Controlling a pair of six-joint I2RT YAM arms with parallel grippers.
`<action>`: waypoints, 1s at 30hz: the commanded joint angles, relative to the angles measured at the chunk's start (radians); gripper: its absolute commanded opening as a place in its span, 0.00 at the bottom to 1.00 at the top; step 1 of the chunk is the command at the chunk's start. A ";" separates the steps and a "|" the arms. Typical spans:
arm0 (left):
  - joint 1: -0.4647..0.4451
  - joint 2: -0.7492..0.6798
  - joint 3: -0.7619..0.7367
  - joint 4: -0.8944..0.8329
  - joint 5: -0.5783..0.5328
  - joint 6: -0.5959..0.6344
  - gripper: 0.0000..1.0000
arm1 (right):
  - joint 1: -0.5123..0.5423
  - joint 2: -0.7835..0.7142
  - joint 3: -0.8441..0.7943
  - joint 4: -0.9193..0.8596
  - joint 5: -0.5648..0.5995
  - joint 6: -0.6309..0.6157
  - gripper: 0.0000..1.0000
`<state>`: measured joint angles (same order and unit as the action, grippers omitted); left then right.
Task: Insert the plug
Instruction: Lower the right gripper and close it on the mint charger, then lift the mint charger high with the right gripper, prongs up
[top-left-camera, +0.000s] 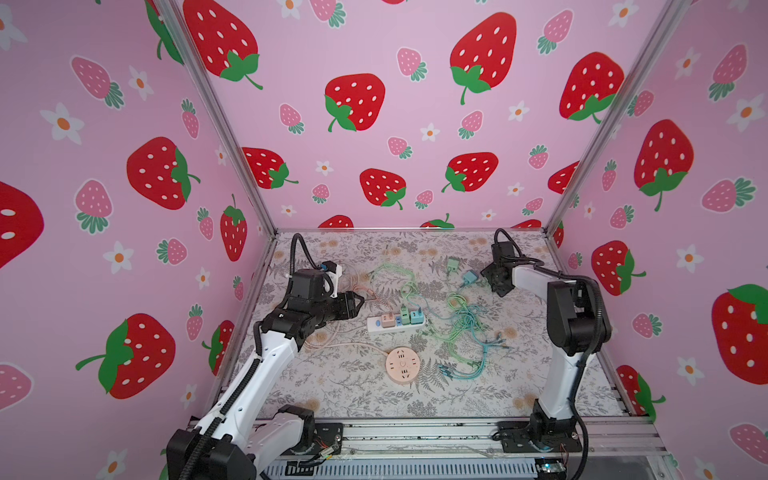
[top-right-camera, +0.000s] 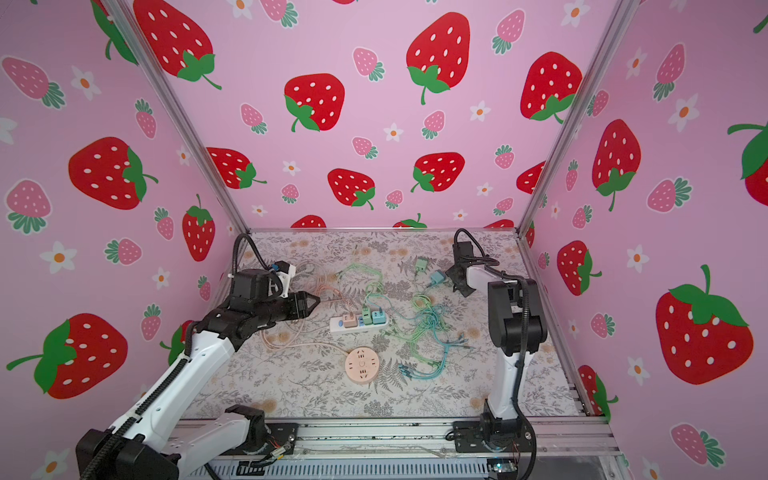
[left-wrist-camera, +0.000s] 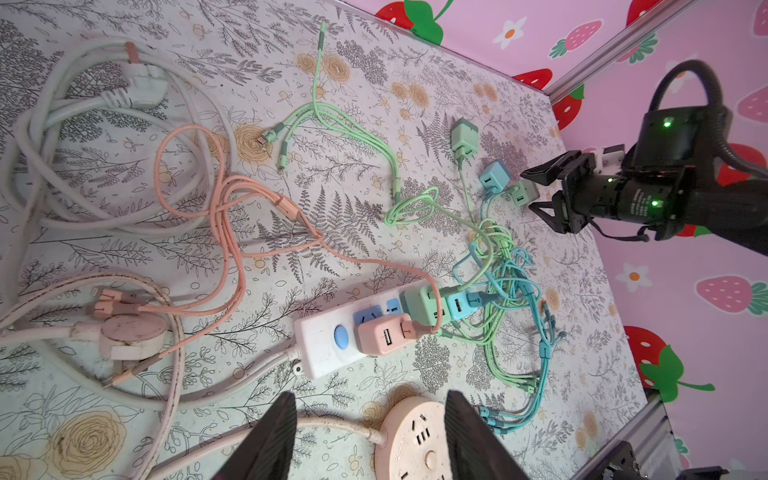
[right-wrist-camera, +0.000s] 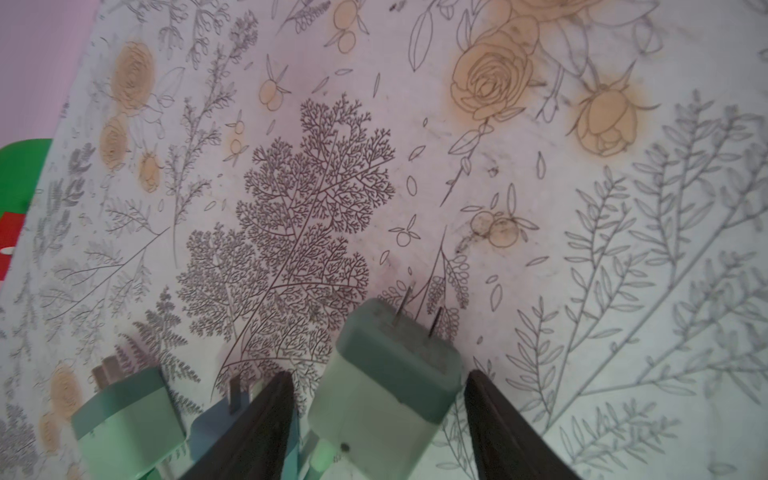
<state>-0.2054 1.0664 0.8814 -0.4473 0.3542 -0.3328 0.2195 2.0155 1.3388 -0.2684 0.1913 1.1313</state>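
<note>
Green plug (right-wrist-camera: 390, 374): we log it on worktop (right-wrist-camera: 540, 208) between right tool's (right-wrist-camera: 379, 373) spread jaws; left tool (left-wrist-camera: 371, 395) spread, empty.

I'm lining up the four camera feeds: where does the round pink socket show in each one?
In a top view: round pink socket, front centre, just nearer the camera than the white power strip.
In a top view: same spot, strip behind it.
Left wrist: at the bottom edge, cut off.
Right wrist: not in it.
Shared landmark: the white power strip, also missing from the right wrist view.
</note>
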 joint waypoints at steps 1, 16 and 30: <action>0.003 -0.014 0.001 -0.002 0.026 0.009 0.60 | -0.003 0.042 0.058 -0.130 0.024 0.027 0.68; 0.004 -0.030 0.007 -0.008 0.026 0.019 0.60 | 0.024 0.115 0.095 -0.161 0.055 -0.154 0.56; 0.004 -0.018 0.017 -0.013 0.029 0.019 0.60 | 0.039 0.013 0.052 -0.111 -0.007 -0.569 0.47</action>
<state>-0.2054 1.0515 0.8814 -0.4477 0.3679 -0.3317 0.2516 2.0796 1.4292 -0.3576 0.2348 0.7124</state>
